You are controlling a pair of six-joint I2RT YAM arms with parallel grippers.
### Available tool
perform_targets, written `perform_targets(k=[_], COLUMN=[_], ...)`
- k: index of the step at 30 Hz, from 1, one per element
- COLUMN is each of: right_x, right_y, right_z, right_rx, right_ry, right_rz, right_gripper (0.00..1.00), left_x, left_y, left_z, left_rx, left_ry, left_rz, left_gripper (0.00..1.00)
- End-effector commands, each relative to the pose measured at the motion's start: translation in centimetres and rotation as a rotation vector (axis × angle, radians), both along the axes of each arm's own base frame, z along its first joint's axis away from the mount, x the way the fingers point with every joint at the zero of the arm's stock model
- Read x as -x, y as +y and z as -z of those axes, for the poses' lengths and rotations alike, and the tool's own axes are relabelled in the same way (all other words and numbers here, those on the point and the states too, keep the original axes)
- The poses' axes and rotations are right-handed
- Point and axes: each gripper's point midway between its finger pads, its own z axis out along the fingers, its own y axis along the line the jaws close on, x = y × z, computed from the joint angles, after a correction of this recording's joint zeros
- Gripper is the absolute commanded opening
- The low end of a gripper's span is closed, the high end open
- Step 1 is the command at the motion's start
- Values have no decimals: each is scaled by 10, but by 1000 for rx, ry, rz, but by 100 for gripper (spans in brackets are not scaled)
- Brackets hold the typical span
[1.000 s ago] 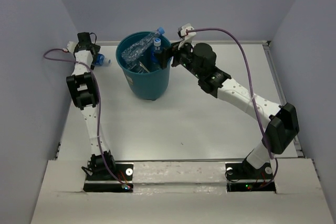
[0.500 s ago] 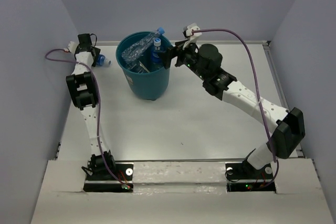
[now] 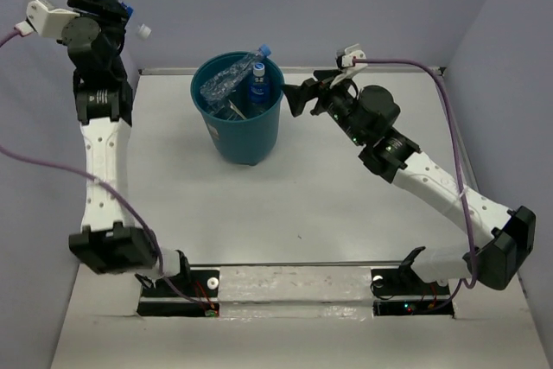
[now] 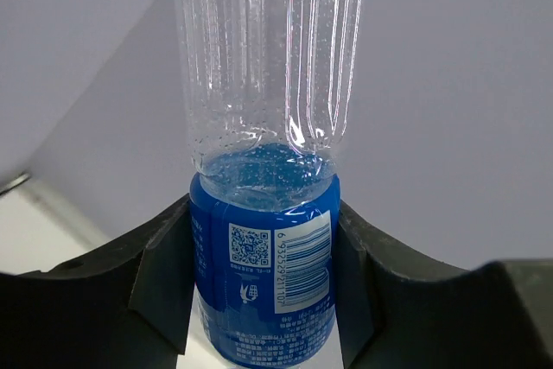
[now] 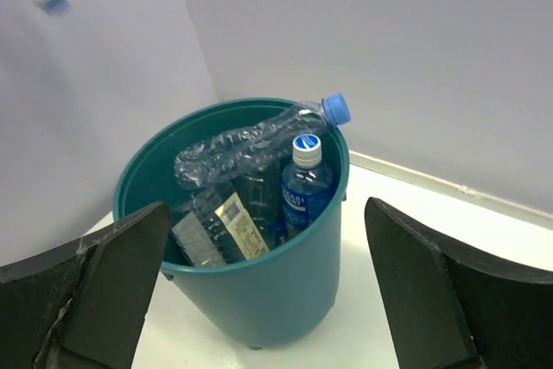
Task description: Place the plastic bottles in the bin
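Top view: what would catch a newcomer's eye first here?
The teal bin at the far middle of the table stands out, stuffed with clear bottles, one poking above its rim. At far left, the left tool is high in the air, clamped on a blue-labelled bottle. The right tool hangs open just right of the bin.

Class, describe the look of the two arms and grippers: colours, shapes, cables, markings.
Both arms, left arm and right arm, have white tubular links and bulky black joint housings. A purple cable loops along each. The right gripper has broad, matte black fingers. No markings are legible.
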Motion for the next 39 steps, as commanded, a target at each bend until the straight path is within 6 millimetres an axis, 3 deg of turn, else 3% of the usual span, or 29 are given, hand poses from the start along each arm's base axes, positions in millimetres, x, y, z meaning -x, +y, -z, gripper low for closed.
perform_targets(k=[1, 3, 6, 9, 11, 12, 15, 16, 22, 25, 30, 34, 35, 38, 39], right_x=[7, 12, 21, 27, 28, 30, 31, 32, 34, 36, 36, 33, 32, 30, 29], right_y=[-11, -12, -16, -22, -25, -27, -27, -28, -28, -30, -31, -28, -27, -21, -18], right_z=[5, 11, 10, 4, 2, -1, -2, -2, 0, 4, 6, 3, 5, 9, 11], right_rx=[-41, -47, -67, -75, -78, -83, -84, -86, -85, -78, -82, -80, -81, -79, -77], right_ry=[36, 51, 55, 46, 43, 37, 36, 35, 38, 39, 42, 41, 47, 60, 66], right_rz=[33, 20, 4, 5, 9, 9, 9, 7, 2, 5, 7, 4, 4, -11, -17], right_gripper=[100, 100, 100, 100, 100, 100, 100, 100, 100, 100, 100, 100, 100, 100, 100], left_x=[49, 53, 43, 23, 16, 15, 17, 19, 21, 29, 37, 50, 52, 62, 65], left_y=[-52, -79, -115, -152, -167, -181, -202, -214, -224, -229, -234, -242, -240, -241, -239], left_z=[-70, -77, -65, -32, -10, 11, 32, 47, 78, 106, 120, 117, 118, 106, 102], left_rx=[-140, -173, -226, -272, -307, -350, -400, -419, -433, -433, -429, -431, -441, -451, -457], left_ry=[-182, -192, -148, -71, -24, 21, 36, 57, 99, 134, 139, 127, 134, 116, 112], left_rz=[-2, 46, 106, 185, 190, 200, 207, 232, 237, 259, 258, 275, 260, 252, 243], left_gripper=[32, 32, 33, 33, 33, 34, 35, 36, 37, 37, 43, 67, 81, 98, 99])
